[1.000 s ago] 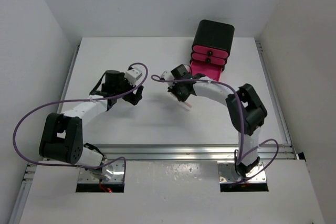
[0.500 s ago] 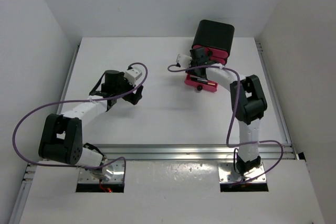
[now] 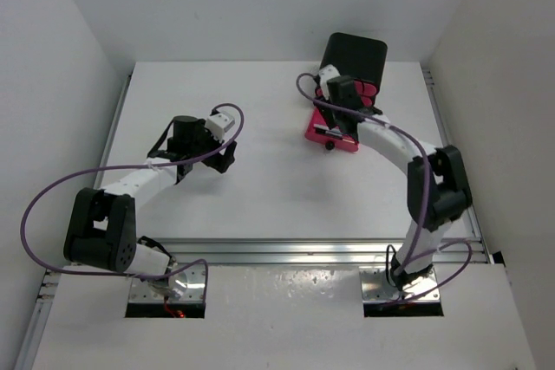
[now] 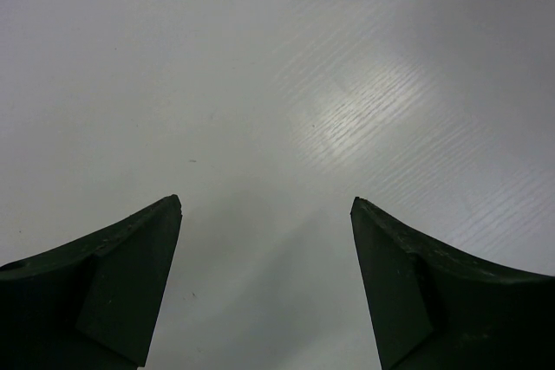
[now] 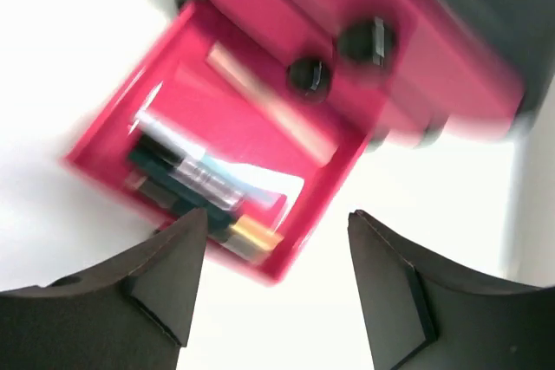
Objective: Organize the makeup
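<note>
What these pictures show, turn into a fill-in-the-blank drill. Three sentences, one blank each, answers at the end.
1. The drawer that holds the makeup, beneath the right gripper, is coloured ____.
2. The left gripper holds nothing, and its jaws stand ____.
3. The box behind that drawer is coloured ____.

Missing words: pink; open; black.

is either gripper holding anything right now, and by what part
Nothing is held. The left gripper is open over the table; the right gripper is open above the pulled-out pink drawer, clear of the makeup inside.
</note>
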Action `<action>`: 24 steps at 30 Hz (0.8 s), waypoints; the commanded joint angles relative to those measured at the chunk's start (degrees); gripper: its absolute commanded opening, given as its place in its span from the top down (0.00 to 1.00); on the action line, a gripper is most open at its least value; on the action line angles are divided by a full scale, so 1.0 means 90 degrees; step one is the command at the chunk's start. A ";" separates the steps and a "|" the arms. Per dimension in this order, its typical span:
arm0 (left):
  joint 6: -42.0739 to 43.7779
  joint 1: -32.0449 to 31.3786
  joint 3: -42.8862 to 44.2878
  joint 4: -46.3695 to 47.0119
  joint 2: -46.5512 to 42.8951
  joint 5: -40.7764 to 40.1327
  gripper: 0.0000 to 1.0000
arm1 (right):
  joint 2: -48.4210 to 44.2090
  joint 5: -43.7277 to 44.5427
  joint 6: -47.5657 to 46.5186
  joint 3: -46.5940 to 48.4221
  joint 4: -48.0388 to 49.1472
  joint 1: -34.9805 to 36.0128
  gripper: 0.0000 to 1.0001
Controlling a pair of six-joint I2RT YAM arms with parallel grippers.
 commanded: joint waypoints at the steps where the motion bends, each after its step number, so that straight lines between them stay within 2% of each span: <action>1: -0.0091 -0.0059 -0.0026 0.0216 -0.0100 0.0156 0.15 | -0.0628 -0.0026 0.3777 -0.1330 0.0556 -0.0003 0.34; 3: -0.0091 -0.0059 -0.0026 0.0216 -0.0100 0.0156 0.15 | -0.0687 0.0041 0.4977 -0.1557 0.0500 0.0065 0.43; 5: -0.0091 -0.0059 -0.0026 0.0216 -0.0100 0.0156 0.15 | -0.0658 0.0197 0.6254 -0.1763 0.0256 0.0114 0.47; 7: -0.0091 -0.0059 -0.0026 0.0216 -0.0100 0.0156 0.15 | -0.0473 0.0276 0.6572 -0.1880 0.0293 0.0211 0.48; 11: -0.0091 -0.0059 -0.0152 0.0216 -0.0100 0.0156 0.15 | -0.0150 0.0910 0.6622 -0.1842 0.0528 0.0349 0.48; 14: -0.0150 -0.0059 -0.0153 0.0216 -0.0159 0.0156 0.15 | 0.0113 0.0950 0.6544 -0.1608 0.0626 0.0329 0.43; 18: -0.0150 -0.0059 -0.0153 0.0216 -0.0217 0.0156 0.15 | 0.0425 0.1115 0.6563 -0.1441 0.0694 0.0329 0.42; 24: -0.0091 -0.0059 -0.0153 0.0216 -0.0217 0.0098 0.14 | 0.0778 0.1272 0.6710 -0.1178 0.0469 0.0271 0.48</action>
